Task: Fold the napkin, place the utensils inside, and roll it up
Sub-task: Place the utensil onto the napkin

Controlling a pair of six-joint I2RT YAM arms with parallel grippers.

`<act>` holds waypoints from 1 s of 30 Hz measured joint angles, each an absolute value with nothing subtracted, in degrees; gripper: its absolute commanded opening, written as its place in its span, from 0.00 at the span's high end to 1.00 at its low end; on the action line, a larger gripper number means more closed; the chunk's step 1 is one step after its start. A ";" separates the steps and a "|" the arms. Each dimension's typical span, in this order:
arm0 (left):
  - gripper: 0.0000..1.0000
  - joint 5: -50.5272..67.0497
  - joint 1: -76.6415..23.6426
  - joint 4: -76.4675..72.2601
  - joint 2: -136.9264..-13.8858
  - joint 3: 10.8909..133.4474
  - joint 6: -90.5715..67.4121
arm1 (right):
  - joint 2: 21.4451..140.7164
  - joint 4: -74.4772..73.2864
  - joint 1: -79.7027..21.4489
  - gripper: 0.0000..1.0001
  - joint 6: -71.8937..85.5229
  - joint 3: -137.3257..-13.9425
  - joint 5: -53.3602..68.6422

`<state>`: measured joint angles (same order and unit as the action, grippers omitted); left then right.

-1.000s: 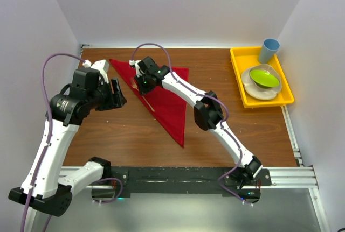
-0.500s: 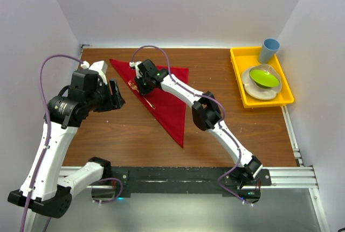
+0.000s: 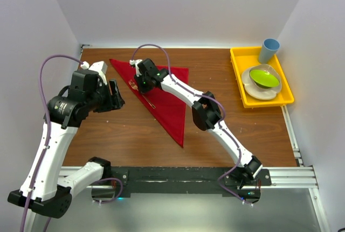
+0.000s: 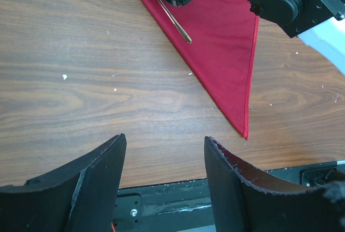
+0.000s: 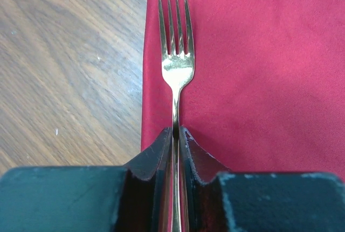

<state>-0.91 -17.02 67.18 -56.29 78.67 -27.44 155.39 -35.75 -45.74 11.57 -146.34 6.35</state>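
- Top view: My right claw (image 3: 141,84) reaches across to the far left part of the worktop (image 3: 108,129) and sits over the red napkin (image 3: 170,100). The napkin lies flat as a triangle. One corner points toward the far left corner and its long tip runs down toward the near edge.
- Top view: A slim gold fork (image 3: 146,102) lies on the napkin along its slanted left edge, partly under that claw. My left claw (image 3: 115,95) hangs over bare wood near the left edge, just beside the napkin but clear of it.
- Top view: By the far right corner, a yellow tray (image 3: 235,76) holds a green bowl (image 3: 264,77) on a grey plate (image 3: 257,92), with a blue cup (image 3: 269,50) at its far end.
- Left wrist view: My left claw's two fingers (image 4: 97,183) are spread wide with nothing between them, above bare wood. Beyond them, the fork handle lies just inside the napkin's slanted edge.
- Right wrist view: My right claw is pressed together on the fork's handle, pinching it just behind the head. The tines point away, over red cloth right beside the cloth's edge, with wood to the left.
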 measured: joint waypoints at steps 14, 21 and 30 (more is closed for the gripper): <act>0.07 -2.79 -16.97 59.96 -57.95 73.73 -32.67 | 141.93 -42.35 -45.69 0.62 16.45 -133.29 4.19; 0.16 -1.43 -9.72 38.41 -73.06 67.70 -40.75 | 111.59 -48.95 -45.32 0.53 19.57 -112.05 4.54; 0.23 6.68 4.73 9.10 -93.60 65.60 -40.77 | 88.25 -50.46 -40.99 0.52 23.00 -90.28 9.08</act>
<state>6.68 4.73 9.10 -93.60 65.60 -40.77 88.25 -50.46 -40.99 23.00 -90.28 9.08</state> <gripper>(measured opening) 0.768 0.484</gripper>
